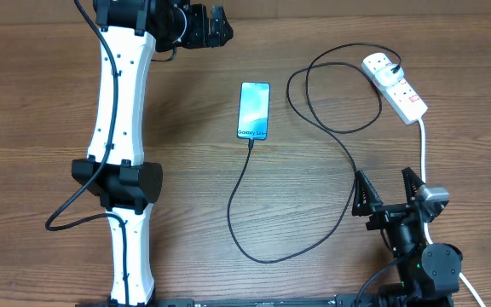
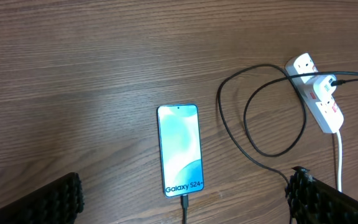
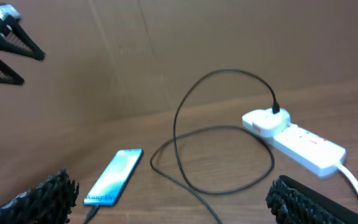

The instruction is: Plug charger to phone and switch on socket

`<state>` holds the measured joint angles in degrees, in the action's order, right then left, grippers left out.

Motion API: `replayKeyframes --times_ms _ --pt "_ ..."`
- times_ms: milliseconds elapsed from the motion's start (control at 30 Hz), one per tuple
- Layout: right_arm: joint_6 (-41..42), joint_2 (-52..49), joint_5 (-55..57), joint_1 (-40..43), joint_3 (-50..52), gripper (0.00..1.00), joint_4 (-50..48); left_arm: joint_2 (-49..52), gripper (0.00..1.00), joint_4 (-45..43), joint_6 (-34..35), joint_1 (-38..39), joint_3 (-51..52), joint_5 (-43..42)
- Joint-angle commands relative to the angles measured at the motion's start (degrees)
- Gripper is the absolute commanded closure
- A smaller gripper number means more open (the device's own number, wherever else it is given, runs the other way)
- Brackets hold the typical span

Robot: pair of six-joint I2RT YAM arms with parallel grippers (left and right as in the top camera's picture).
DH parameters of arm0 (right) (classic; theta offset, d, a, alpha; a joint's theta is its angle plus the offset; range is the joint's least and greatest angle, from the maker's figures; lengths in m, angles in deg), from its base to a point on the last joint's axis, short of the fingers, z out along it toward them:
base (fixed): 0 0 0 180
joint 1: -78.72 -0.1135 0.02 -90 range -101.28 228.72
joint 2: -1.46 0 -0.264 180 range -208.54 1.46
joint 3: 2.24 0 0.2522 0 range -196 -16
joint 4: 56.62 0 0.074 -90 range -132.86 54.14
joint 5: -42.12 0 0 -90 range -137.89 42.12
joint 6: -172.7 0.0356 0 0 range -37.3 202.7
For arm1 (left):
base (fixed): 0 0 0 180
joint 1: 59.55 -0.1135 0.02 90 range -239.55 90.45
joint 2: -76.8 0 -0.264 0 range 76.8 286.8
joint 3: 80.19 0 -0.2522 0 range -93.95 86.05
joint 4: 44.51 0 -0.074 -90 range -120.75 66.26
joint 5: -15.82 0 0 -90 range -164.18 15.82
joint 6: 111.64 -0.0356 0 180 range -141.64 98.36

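Note:
The phone (image 1: pixel 254 110) lies flat mid-table, screen lit, reading "Galaxy S24+"; it also shows in the left wrist view (image 2: pixel 179 149) and the right wrist view (image 3: pixel 114 176). The charger cable (image 1: pixel 247 230) runs in loops from the phone's near end to the socket; its connector tip (image 2: pixel 183 202) sits at the phone's bottom edge. The socket (image 1: pixel 396 85) lies far right, with a white adapter plugged in at its middle. My left gripper (image 1: pixel 216 26) is open and empty, beyond the phone. My right gripper (image 1: pixel 388 192) is open and empty, near the front edge, below the socket.
The socket's thick white cord (image 1: pixel 424 153) runs down toward my right arm base. The black cable makes a wide loop (image 1: pixel 335 94) between phone and socket. A brown cardboard wall (image 3: pixel 229 37) stands behind the table.

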<state>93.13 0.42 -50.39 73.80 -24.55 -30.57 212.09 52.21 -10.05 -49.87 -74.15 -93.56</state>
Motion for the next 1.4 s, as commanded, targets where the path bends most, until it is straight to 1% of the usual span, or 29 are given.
replayKeyframes --times_ms 0,200,300,400,533,1367 --pt "-0.5 0.9 0.8 -0.3 2.8 0.00 -3.0 0.3 0.00 -0.1 -0.9 -0.3 0.2 0.3" --pt "-1.7 0.9 0.8 -0.3 8.2 0.00 -11.8 0.3 0.00 0.0 -0.9 -0.3 0.2 0.3" --pt "-2.2 0.9 0.7 -0.3 8.1 0.00 -11.3 0.3 0.00 0.0 -0.9 -0.3 0.2 0.3" --pt "-2.2 0.9 0.8 -0.3 8.1 0.00 -7.3 0.3 0.00 0.0 -0.9 -0.3 0.2 0.3" --pt "-4.8 0.9 1.4 -0.2 8.1 0.00 -7.4 0.3 0.00 0.0 -0.9 -0.3 0.2 0.3" --pt "-4.7 0.9 1.4 -0.3 8.1 0.00 -7.5 0.3 0.00 -0.1 -0.9 -0.3 0.2 0.3"
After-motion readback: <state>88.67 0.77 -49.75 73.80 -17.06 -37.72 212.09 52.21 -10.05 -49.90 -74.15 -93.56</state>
